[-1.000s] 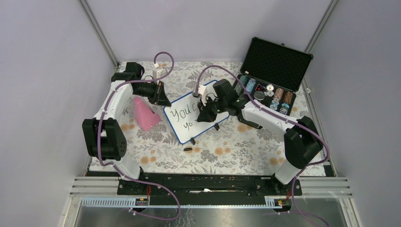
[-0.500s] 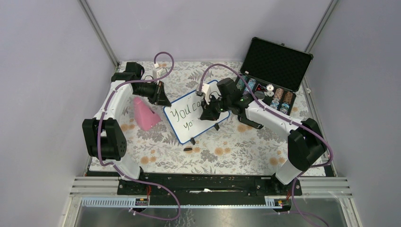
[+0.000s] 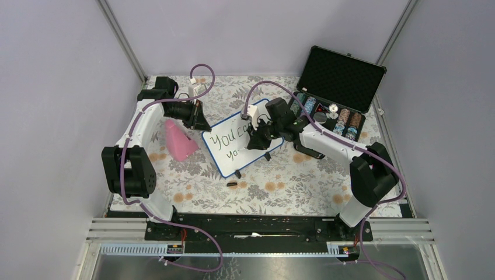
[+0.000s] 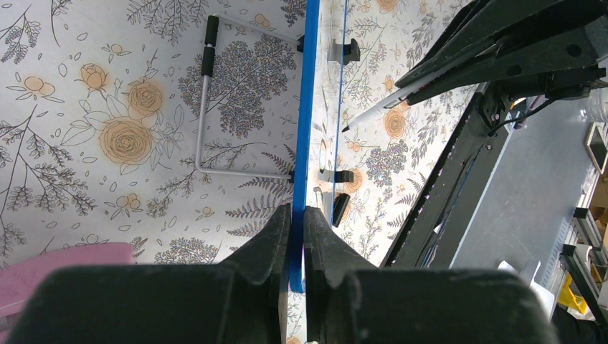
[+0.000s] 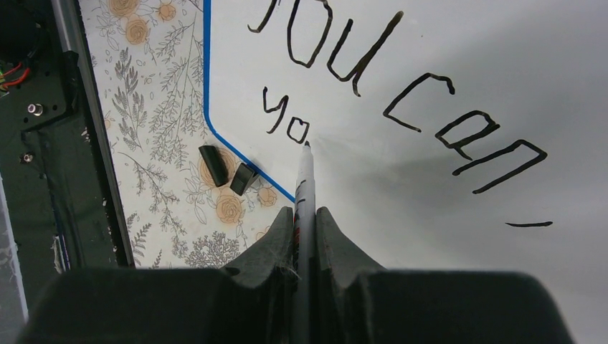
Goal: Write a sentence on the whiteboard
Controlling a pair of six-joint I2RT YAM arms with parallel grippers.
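Where the top view looks down on the floral-clothed table, the small white whiteboard with the thin blue frame (image 3: 222,160) stands tilted near the middle, somewhat closer to the far edge than the near one. The dark handwritten sentence (image 3: 226,140) reads "You c" and "yo" before the right arm covers the rest. The left gripper (image 3: 200,121) meets the board's far-left corner. The right gripper (image 3: 255,142) hangs over its middle. A pink wedge-shaped block (image 3: 178,141) lies toward the left edge, an open black foam-lined case (image 3: 341,70) sits at the far-right corner, and a small black cap (image 3: 232,184) lies nearer the near edge.

Seen from the left wrist, the jaws are clamped on the blue frame, and the board shows edge-on, so no lettering can be read. A thin wire stand (image 4: 204,107) props it from behind.

From the right wrist, the jaws are closed tight around a slim white marker pen (image 5: 305,183), its nib just past the "o" of "yo". Whether the nib touches is hard to tell.

Pressing too hard could swing or tip the board, which I judge is braced only at one corner and on its stand. A slanting second line could also run off the lower frame.
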